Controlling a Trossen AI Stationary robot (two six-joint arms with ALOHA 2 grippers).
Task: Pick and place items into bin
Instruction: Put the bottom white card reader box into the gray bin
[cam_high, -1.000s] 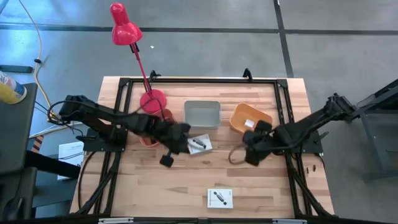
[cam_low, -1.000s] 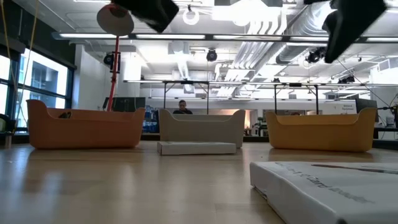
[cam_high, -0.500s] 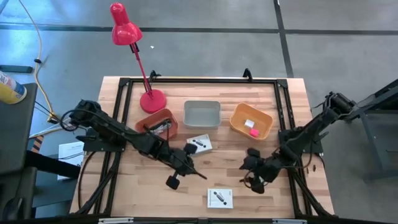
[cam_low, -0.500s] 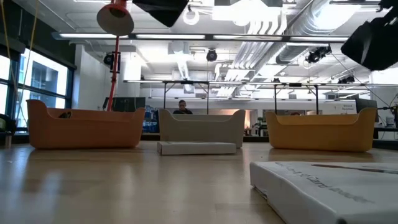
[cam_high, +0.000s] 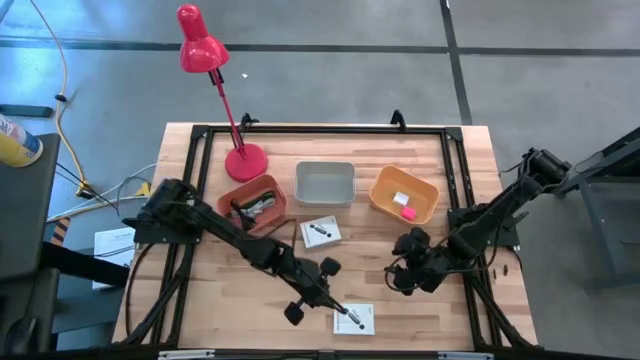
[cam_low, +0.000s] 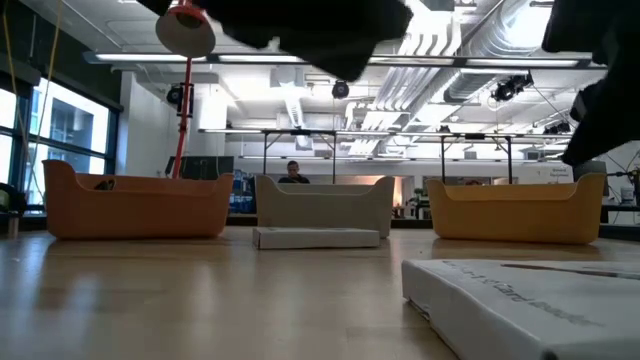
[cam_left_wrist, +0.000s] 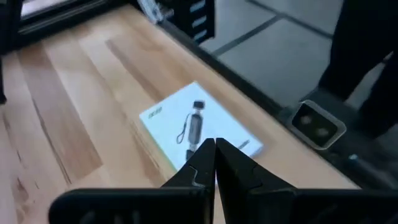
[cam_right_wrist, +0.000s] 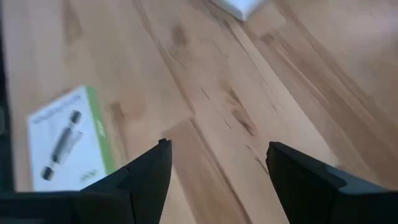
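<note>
My left gripper (cam_high: 335, 308) reaches far out over the front of the table (cam_high: 230, 290), its fingers (cam_left_wrist: 233, 165) pressed together with nothing between them, tips just over the near white packet (cam_high: 354, 318). Through my left wrist camera that packet (cam_left_wrist: 199, 127) lies flat on the wood close to the table's front edge, its black print facing up. My right gripper (cam_high: 396, 277) hangs over bare wood on the right side, jaws spread wide and empty; past its fingers (cam_right_wrist: 146, 177) I see the same packet (cam_right_wrist: 68, 140) off to one side. The second white packet (cam_high: 320, 232) lies nearer the middle, just in front of the grey bin (cam_high: 325, 183). The reddish bin (cam_high: 252, 203) holds a black cable and silvery bits. The orange bin (cam_high: 403, 194) holds a tiny pink block (cam_high: 408, 212) and a tiny white block (cam_high: 400, 198).
</note>
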